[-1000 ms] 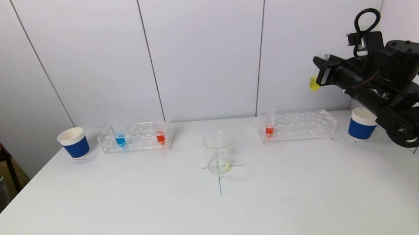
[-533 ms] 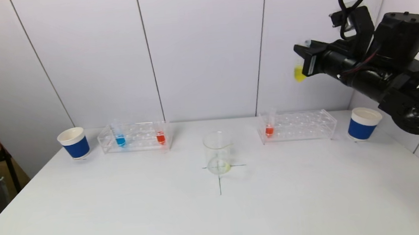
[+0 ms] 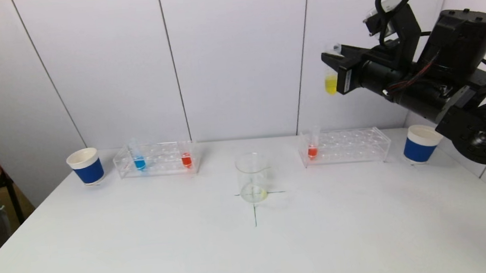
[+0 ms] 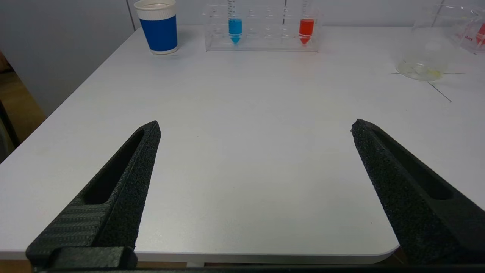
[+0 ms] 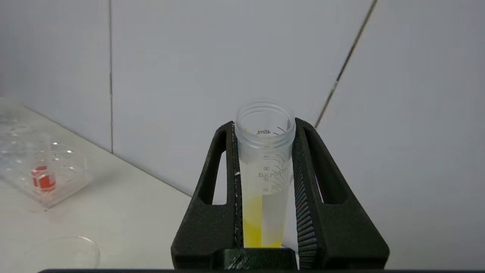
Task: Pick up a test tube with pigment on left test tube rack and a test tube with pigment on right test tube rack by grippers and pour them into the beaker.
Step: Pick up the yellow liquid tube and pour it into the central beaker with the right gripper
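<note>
White wall panels back a white table (image 3: pixel 147 248) with the beaker (image 3: pixel 252 177) at its middle, on a drawn cross. The right gripper (image 3: pixel 334 66) is clamped on a yellow tube (image 3: pixel 331 79) high above the right rack (image 3: pixel 343 146), which stands near the far right edge; the tube hangs about upright, open-mouthed, clear plastic with printed gradations and yellow pigment in its lower part. By my reading, the right pick is done, while carrying to the beaker and pouring remain. A faint yellowish trace lies in the beaker. The left gripper (image 4: pixel 254 129) hovers wide open and empty over the near left edge, so the left rack (image 3: pixel 156 160), with blue and red tubes, seems untouched.
</note>
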